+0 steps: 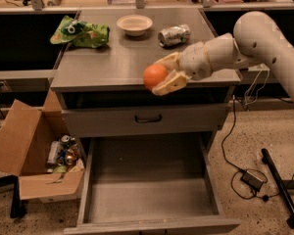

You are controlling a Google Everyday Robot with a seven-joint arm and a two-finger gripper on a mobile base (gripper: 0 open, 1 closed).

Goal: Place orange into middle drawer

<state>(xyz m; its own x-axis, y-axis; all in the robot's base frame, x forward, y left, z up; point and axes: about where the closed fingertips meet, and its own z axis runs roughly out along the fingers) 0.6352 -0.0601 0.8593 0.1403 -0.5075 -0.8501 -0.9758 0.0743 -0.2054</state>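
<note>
At the front edge of the grey cabinet top (112,62), the orange (154,76) is held in the gripper (158,77); the two cream fingers (170,83) are closed upon the fruit, one above it and one below, so that the pincer is clamped on the orange; the fruit is carried clear of the surface, at the cabinet's front lip and a little right of its middle. The white arm (264,38) is reached in from the right side of the view, its wrist pointed leftward.

Below the lip, a shut drawer front (108,124) with a small dark handle (148,118) is seen; beneath that, the middle drawer (147,195) is pulled well out, and its plain grey floor and low side walls are shown; the orange is held well above this drawer and apart from it.

Toward the back of the cabinet top, a cream bowl (134,24) is set upright; a silver can (174,35) is laid on its side near it, to the right; a crumpled green bag (81,32) is placed at the left corner. On the speckled floor to the left of the cabinet, an open cardboard box (32,146) is stood, with cans and scraps gathered in it; to the right, black cables (230,146) and a small black adapter (253,180) are strewn.
</note>
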